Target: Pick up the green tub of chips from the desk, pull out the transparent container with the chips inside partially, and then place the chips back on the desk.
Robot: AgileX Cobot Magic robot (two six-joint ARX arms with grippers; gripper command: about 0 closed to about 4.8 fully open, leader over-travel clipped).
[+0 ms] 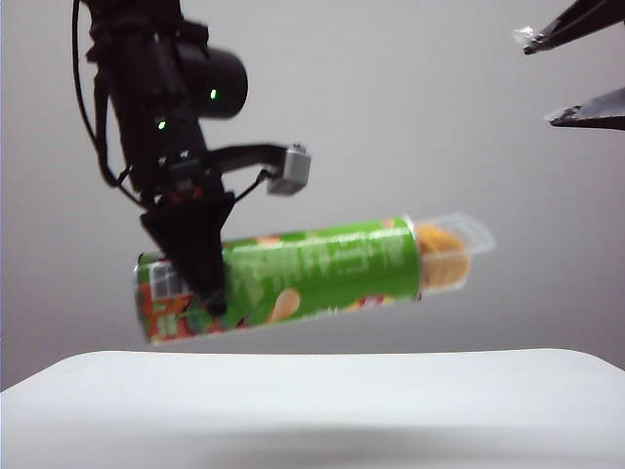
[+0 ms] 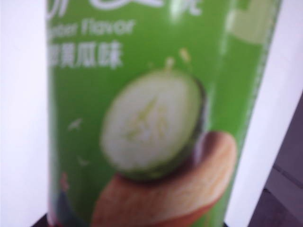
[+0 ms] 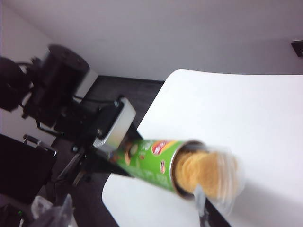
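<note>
Green tub aloft, clear tray poking out

Green and glossy, the tub of chips [image 1: 312, 269] hangs in the air above the white tabletop [image 1: 312, 401], touching nothing below it. It lies nearly level, its open end tipped slightly up toward the right of the exterior view. The left tool [image 1: 200, 269] clamps it from above near the red-orange end, dark fingers [image 1: 195, 244] wrapped across the can's side. Up close in the left wrist view, the tub [image 2: 151, 118] fills the picture, a cucumber slice and a chip printed on the label.

Out of the open end sticks the transparent container [image 1: 454, 252], drawn out only part of the way, with the yellow-orange chips [image 1: 439, 256] stacked inside it. The right wrist view looks straight at that end, though it is blurred: tray [image 3: 222, 177], chips [image 3: 199, 172].

The right tool [image 1: 576, 73] sits high in the upper right corner of the exterior view, well clear of the tray, its two fingers spread apart and holding nothing.
</note>
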